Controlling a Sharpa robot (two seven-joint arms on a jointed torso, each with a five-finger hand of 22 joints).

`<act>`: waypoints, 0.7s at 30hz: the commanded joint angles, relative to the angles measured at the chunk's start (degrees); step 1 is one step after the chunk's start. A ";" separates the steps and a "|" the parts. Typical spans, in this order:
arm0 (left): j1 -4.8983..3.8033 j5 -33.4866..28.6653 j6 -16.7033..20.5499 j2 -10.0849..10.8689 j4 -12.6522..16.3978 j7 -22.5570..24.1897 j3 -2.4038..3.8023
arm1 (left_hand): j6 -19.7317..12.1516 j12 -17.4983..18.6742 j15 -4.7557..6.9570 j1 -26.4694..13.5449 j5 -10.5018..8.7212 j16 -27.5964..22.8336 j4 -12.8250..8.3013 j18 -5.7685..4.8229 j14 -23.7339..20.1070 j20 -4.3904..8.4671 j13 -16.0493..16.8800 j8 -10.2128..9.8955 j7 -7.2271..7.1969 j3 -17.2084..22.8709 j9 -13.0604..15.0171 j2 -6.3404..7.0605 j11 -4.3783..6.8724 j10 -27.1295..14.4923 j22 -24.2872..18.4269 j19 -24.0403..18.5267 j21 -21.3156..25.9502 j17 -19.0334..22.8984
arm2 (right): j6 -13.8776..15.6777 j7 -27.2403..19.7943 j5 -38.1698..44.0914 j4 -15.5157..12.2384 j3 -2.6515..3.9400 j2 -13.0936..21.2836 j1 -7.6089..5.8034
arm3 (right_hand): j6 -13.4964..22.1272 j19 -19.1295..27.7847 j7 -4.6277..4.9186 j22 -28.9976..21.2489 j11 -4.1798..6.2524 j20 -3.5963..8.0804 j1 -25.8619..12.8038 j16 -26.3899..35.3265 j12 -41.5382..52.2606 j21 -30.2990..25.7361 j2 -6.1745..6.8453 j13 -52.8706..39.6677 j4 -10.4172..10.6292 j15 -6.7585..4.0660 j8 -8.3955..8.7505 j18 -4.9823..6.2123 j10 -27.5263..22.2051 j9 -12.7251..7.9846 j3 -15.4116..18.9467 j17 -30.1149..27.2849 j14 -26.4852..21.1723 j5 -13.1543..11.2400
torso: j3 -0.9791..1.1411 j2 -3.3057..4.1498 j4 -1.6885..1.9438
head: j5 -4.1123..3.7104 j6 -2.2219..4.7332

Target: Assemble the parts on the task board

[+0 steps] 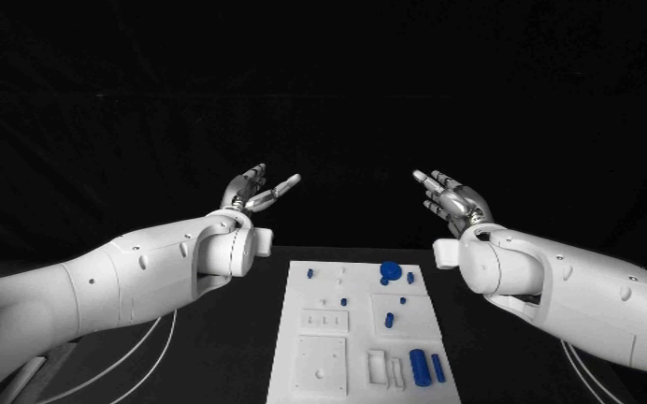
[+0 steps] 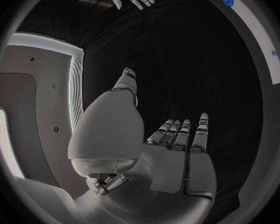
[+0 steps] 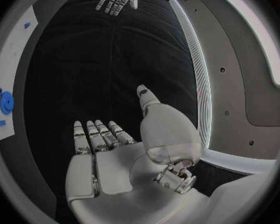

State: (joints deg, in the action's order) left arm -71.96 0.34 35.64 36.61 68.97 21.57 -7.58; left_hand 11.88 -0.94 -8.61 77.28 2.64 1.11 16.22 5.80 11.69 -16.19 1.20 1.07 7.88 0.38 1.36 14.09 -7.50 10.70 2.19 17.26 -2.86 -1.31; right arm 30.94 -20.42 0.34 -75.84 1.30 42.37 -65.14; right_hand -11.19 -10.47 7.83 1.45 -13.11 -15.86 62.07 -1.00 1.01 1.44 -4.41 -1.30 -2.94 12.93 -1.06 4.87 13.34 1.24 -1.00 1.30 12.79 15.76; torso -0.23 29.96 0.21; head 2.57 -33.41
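Both of the robot's hands hang raised above the black table [image 1: 229, 348], beyond the far end of the task board [image 1: 353, 329], palms facing each other and holding nothing. The left hand [image 1: 259, 189] and the right hand [image 1: 453, 196] each have fingers spread apart. The white board lies between the two arms, small blue parts [image 1: 391, 271] scattered across it, untouched by either hand

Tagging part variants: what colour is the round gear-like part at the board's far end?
Blue. The round part on the white task board shows best in the head view.
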 commanded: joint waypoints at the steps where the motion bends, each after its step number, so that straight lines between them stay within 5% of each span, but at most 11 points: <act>1: -1.55 1.70 -7.59 -1.26 -3.12 -5.19 -0.93 | 1.47 -0.44 -0.30 3.09 0.44 0.40 0.87 1.25 1.57 -0.41 0.16 0.50 0.68 0.62 0.18 -0.19 -0.68 1.80 0.15 1.21 -0.46 -0.18 | -14.39 7.73 2.66 3.33 0.24 -0.65 -1.06 | -2.96 -0.66 3.99 0.15 -0.01 -0.77 4.45 -0.47 0.50 0.46 -0.40 -0.21 -1.82 0.42 -0.49 1.30 2.37 0.27 -0.21 0.19 1.51 -1.16 | -0.01 -0.04 0.01 | 0.01 0.00; 8: -3.13 1.98 -9.46 -2.37 -5.94 -6.66 -1.93 | 5.54 -0.76 -0.55 2.98 0.30 0.86 0.71 2.85 8.41 -0.38 0.50 0.83 1.75 2.55 0.45 -2.70 -1.69 7.68 0.75 6.48 -2.22 -0.59 | -22.72 12.58 3.75 8.48 0.70 -1.53 -2.86 | -9.60 -2.81 3.46 0.35 0.26 -0.47 10.02 -0.84 0.90 0.86 0.38 -0.62 -6.29 0.78 -0.89 1.70 9.85 0.68 -0.83 0.55 7.56 -1.87 | -0.01 -0.04 0.01 | 0.01 0.00; 10: -3.13 1.98 -9.46 -2.37 -5.94 -6.66 -1.93 | 6.97 -1.03 -1.57 2.88 0.31 1.45 0.37 4.10 15.43 -0.17 0.75 0.90 2.26 3.34 0.54 -4.26 -2.23 11.96 1.84 15.01 -4.92 -1.00 | -24.01 13.33 3.91 9.27 0.77 -1.66 -3.13 | -13.37 -7.21 3.63 0.83 -0.13 0.03 11.13 -1.18 1.14 1.85 0.72 -0.85 -7.87 1.34 -1.18 2.05 14.77 0.89 -1.54 0.85 13.10 -1.65 | -0.01 -0.04 0.01 | 0.01 0.00; 12: -3.13 1.98 -9.46 -2.37 -5.94 -6.66 -1.93 | 9.13 -1.31 -1.33 2.94 0.24 1.80 0.03 4.55 19.34 -0.10 0.94 1.24 2.55 3.62 0.75 -5.10 -2.46 14.89 2.18 18.06 -5.94 -1.27 | -24.62 13.69 3.99 9.65 0.80 -1.73 -3.26 | -17.78 -10.55 3.57 1.06 -0.16 0.43 11.90 -1.42 1.38 2.44 0.92 -1.05 -9.08 1.41 -1.56 2.14 20.18 1.12 -2.31 1.07 17.74 -1.04 | -0.01 -0.04 0.01 | 0.01 0.00; 14: -3.13 1.98 -9.46 -2.37 -5.94 -6.66 -1.93 | 14.69 -2.20 -2.19 2.59 0.22 4.03 -1.33 5.02 32.98 0.92 1.45 2.07 3.15 3.62 1.15 -6.72 -2.84 25.17 2.99 24.21 -8.29 -2.14 | -24.99 13.90 4.04 9.88 0.82 -1.77 -3.34 | -22.39 -14.65 3.14 1.32 0.35 1.15 11.83 -2.06 1.75 2.83 1.12 -1.44 -10.27 0.58 -1.66 1.90 27.14 1.33 -3.53 1.76 26.47 -0.93 | -0.01 -0.04 0.01 | 0.01 0.00; 15: -3.15 2.00 -10.38 -1.75 -5.62 -5.16 -1.95 | 16.95 -2.77 -1.95 2.33 0.23 4.73 -2.22 4.91 36.84 1.41 1.99 2.35 3.34 3.45 1.28 -7.48 -2.82 32.62 3.17 25.48 -8.98 -2.28 | -18.92 10.22 18.75 10.94 0.82 -1.91 -3.27 | -24.07 -16.42 3.00 1.40 0.63 1.45 11.82 -1.96 1.78 3.02 1.20 -1.55 -10.63 0.29 -1.64 1.81 29.74 1.39 -3.92 1.86 29.00 -0.87 | -0.01 0.00 -0.02 | -0.06 -1.26; 16: -3.14 2.03 -10.52 -1.71 -5.58 -5.16 -1.96 | 19.46 -2.73 -1.62 1.97 0.19 4.96 -3.57 4.56 38.74 1.98 2.08 2.54 3.41 3.06 1.39 -8.29 -2.72 37.55 3.27 26.68 -9.58 -2.26 | -18.66 10.15 20.26 10.93 0.82 -1.89 -3.25 | -27.33 -19.47 2.71 1.57 1.22 1.98 11.82 -2.15 2.00 3.38 1.27 -1.81 -11.18 -0.28 -1.77 1.68 34.91 1.54 -4.59 2.20 34.04 -0.66 | 0.01 0.03 -0.02 | -0.06 -1.34; 17: -3.14 2.12 -10.74 -1.66 -5.53 -5.19 -1.96 | 23.78 -2.96 -1.43 1.47 0.40 5.13 -5.11 3.97 40.40 2.74 2.37 2.95 3.36 2.53 1.72 -9.16 -2.59 41.62 3.27 27.68 -10.04 -2.41 | -18.36 10.08 22.20 10.92 0.82 -1.86 -3.24 | -30.01 -22.30 2.52 1.65 1.69 2.60 11.46 -2.13 2.11 3.42 1.37 -1.99 -11.73 -0.78 -1.73 1.24 39.02 1.63 -5.41 2.44 38.34 -0.47 | 0.02 0.03 -0.02 | -0.08 -1.42; 18: -3.14 2.27 -10.96 -1.59 -5.46 -5.25 -1.98 | 31.65 -3.55 -1.14 1.35 0.30 6.14 -6.04 3.83 43.09 3.69 2.47 4.25 3.22 2.25 2.56 -9.78 -2.29 45.00 3.58 29.46 -11.00 -2.72 | -18.09 10.02 24.15 10.92 0.82 -1.84 -3.23 | -33.48 -25.86 2.30 1.89 2.31 3.23 11.24 -2.42 2.16 3.73 1.40 -2.09 -12.26 -1.43 -2.00 1.03 41.85 1.86 -6.21 2.73 40.83 0.11 | 0.03 0.03 -0.02 | -0.06 -1.47; 20: -3.13 2.99 -11.61 -1.37 -5.17 -5.47 -2.01 | 39.50 -2.93 0.63 1.24 0.28 8.18 -9.04 1.84 50.14 6.99 2.46 4.83 2.07 1.17 3.05 -11.68 -0.89 51.49 4.39 34.46 -13.61 -3.16 | -17.58 9.99 29.19 10.97 0.82 -1.80 -3.21 | -43.20 -32.11 1.64 2.13 3.47 4.58 10.46 -2.42 2.19 3.75 1.61 -2.07 -13.42 -2.65 -2.44 0.18 45.11 2.53 -9.06 3.08 44.21 0.83 | 0.04 0.05 -0.05 | -0.10 -1.61; 21: -3.13 3.26 -11.84 -1.28 -5.05 -5.53 -2.02 | 41.50 -2.45 1.44 1.19 0.36 8.44 -10.14 0.73 51.91 8.31 2.29 4.83 1.40 0.66 3.22 -12.53 -0.10 53.98 4.58 35.95 -14.37 -3.11 | -17.49 9.99 30.78 11.01 0.82 -1.80 -3.20 | -45.06 -35.64 1.39 2.41 4.24 5.28 10.26 -2.70 2.23 4.16 1.67 -2.08 -13.49 -3.43 -2.71 0.12 47.23 2.71 -10.64 3.38 46.07 0.99 | 0.03 0.04 -0.04 | -0.10 -1.68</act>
State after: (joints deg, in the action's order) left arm -75.00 2.13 26.55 35.35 63.57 15.78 -9.65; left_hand 52.14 -3.63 -7.57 78.51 2.85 9.28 6.63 6.98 62.52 -8.47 3.57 5.93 9.51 1.24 4.48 1.95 -7.98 63.35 6.66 52.36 -16.82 -4.38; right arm 12.23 -9.22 18.30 -64.87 2.08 40.59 -68.36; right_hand -38.91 -30.17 10.09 2.94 -11.45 -13.65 72.18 -2.77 2.62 4.19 -3.23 -2.88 -13.30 12.21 -2.62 5.76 44.98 2.87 -6.13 3.37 43.29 15.35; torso -0.22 29.95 0.20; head 2.52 -34.83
